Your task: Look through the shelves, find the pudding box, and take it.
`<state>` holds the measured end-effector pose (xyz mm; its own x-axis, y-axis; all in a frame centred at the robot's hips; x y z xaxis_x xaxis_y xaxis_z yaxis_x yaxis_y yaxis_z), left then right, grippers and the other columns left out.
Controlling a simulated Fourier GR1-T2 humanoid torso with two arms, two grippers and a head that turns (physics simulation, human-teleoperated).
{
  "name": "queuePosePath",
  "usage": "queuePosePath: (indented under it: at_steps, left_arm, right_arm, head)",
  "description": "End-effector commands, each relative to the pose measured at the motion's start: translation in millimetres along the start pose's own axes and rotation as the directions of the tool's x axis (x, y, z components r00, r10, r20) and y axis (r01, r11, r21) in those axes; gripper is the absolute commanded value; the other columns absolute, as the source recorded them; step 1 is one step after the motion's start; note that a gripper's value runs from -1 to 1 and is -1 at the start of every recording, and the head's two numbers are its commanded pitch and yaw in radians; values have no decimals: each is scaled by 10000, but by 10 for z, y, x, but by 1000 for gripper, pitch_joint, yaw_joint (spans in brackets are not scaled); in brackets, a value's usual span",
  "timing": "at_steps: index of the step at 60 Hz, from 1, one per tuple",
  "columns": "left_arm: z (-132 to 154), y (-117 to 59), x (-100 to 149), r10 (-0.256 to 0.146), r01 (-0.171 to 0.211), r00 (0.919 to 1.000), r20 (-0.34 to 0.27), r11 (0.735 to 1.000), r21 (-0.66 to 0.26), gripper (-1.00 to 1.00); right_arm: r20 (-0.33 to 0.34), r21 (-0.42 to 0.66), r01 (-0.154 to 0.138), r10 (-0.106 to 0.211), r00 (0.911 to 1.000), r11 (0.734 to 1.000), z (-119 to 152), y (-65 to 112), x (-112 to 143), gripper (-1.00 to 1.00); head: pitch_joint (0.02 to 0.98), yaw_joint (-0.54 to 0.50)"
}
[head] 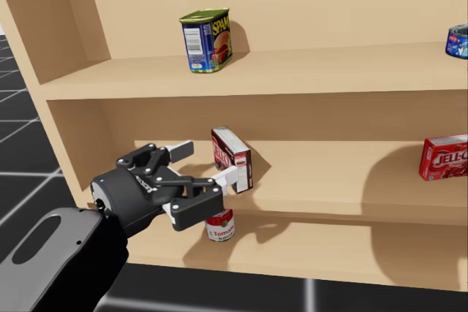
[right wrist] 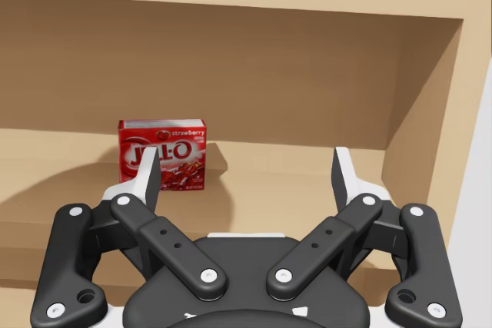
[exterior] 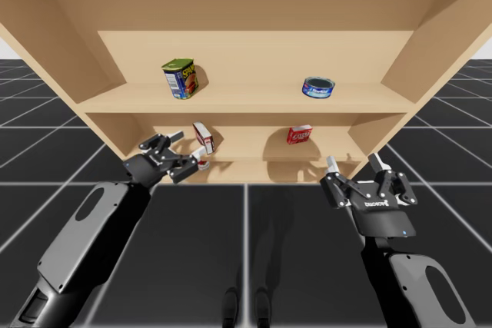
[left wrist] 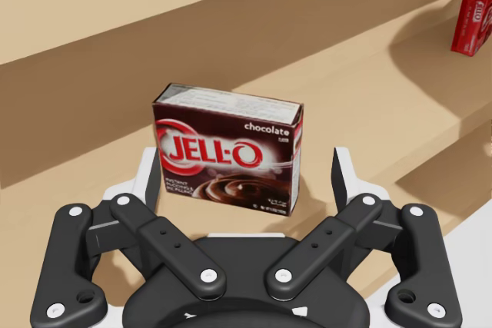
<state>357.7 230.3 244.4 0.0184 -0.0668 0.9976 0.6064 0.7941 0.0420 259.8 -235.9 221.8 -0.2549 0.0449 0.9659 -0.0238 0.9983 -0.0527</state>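
left end effector [head: 206, 164] released | chocolate pudding box [left wrist: 231, 147] upright just ahead of its jaws, not gripped | risk: box sits skewed, so clenching may catch a corner and twist or topple it

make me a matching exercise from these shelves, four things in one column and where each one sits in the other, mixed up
Things
1. brown box
2. red box
3. flat blue can
4. small red can

Places
A. top shelf, toward my right side
B. lowest shelf, below my left gripper
C. middle shelf, at my left gripper's open fingers
D. middle shelf, ahead of my right gripper

Pairs: 1-C, 2-D, 3-A, 4-B
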Motion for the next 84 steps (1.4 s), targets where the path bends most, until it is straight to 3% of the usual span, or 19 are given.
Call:
queuePosePath:
  at_steps: [1, 18, 40, 48, 67, 68, 69, 70, 71, 72, 84]
  left_arm:
    - [-95, 76, -18, 104, -106, 9999, -108, 9997, -206, -1000]
    - [-295, 185, -25, -90, 82, 9995, -289, 9996, -284, -1000]
    - [-536, 272, -86, 64, -88, 9987, -502, 9988, -480, -1000]
    - [-576, 247, -120, 165, -194, 9983, -555, 9984, -527, -1000]
    - [-620, 146, -145, 23, -55, 9985, -552, 9983, -585, -1000]
    - [-618, 145, -147, 14, -46, 9985, -539, 9983, -580, -883]
    - [-616, 144, -151, 7, -36, 9987, -509, 9984, -567, -631]
    - [-614, 144, -153, 2, -30, 9987, -508, 9985, -555, -163]
    - [-611, 146, -155, 20, -48, 9987, -503, 9984, -558, 174]
    - [-608, 145, -159, 19, -47, 9988, -492, 9984, -567, 943]
    - [-537, 131, -129, 29, -50, 9994, -337, 9980, -630, 1000]
  right_arm:
    - [2, -8, -3, 3, 10000, 10000, 0, -8, -1, -1000]
    - [-6, -25, 10, -10, 10000, 10000, -7, -21, -4, -1000]
    - [-36, -33, 24, -24, 10000, 10000, -12, -38, -8, -1000]
    - [-55, -6, 18, -18, 10000, 10000, -12, -39, -13, -1000]
    - [-70, 40, -11, 12, 10000, 10000, -6, -40, -19, -1000]
    - [-70, 40, -11, 11, 10000, 10000, -6, -40, -19, -1000]
    - [-69, 43, -12, 13, 10000, 10000, -5, -39, -18, -1000]
    - [-69, 47, -13, 13, 10000, 10000, -5, -39, -18, -1000]
    - [-70, 50, -12, 12, 10000, 10000, -5, -39, -18, -1000]
    - [-69, 55, -13, 13, 10000, 10000, -5, -38, -18, -1000]
    - [-86, 85, -17, 18, 10000, 10000, -5, -35, -19, -1000]
  head:
    - [507, 208]
    - [506, 200]
    - [514, 184]
    - [516, 182]
    - [516, 182]
    - [515, 182]
    - [515, 183]
    - [514, 183]
    - [514, 183]
    - [515, 183]
    - [513, 183]
